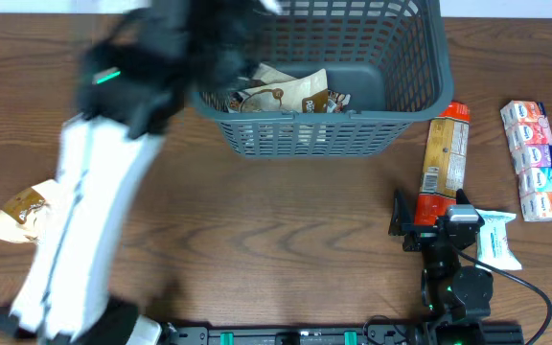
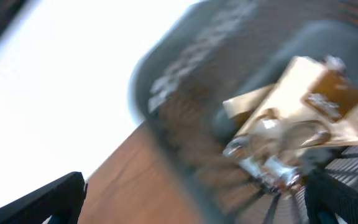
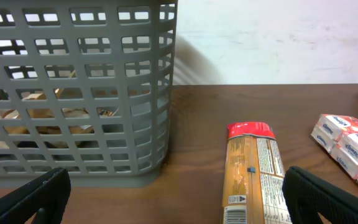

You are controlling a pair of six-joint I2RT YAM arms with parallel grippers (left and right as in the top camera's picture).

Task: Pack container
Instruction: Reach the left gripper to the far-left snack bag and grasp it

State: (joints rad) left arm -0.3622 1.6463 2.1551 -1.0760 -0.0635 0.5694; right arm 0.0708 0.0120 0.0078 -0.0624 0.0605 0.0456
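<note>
Your left pincer [image 2: 194,190]: fingers set wide apart, nothing between them. Its wrist view is badly blurred. You can make out only a corner of the basket [image 1: 305,134] below it, with cream and brown packets [image 1: 286,96] inside. From overhead the left arm [image 1: 84,220] is a white and black smear. It runs from the near left edge of the counter [image 1: 276,230] to the basket's left end, with the pincer over the rim there. Whether it touches the rim you cannot tell.

Your right pincer [image 3: 178,180]: fingers wide apart too, over the counter at the near right. The near end of a long orange packet [image 1: 446,153] lies well below the two fingers, and neither finger can be seen pressing on it. The packet lies flat and points away from you, its red-banded far end near the basket's near right corner.

Basket: large, grey, with lattice sides and a solid bottom. It stands at the far middle of the counter, and the packets lie on its floor toward the left.

Further out: a white packet [image 1: 496,240] lies just right of the right pincer. A pink and white pack [image 1: 535,161] lies at the right edge, well apart from the basket. A cream and brown bag [image 1: 22,213] lies at the left, just beside the left arm.
</note>
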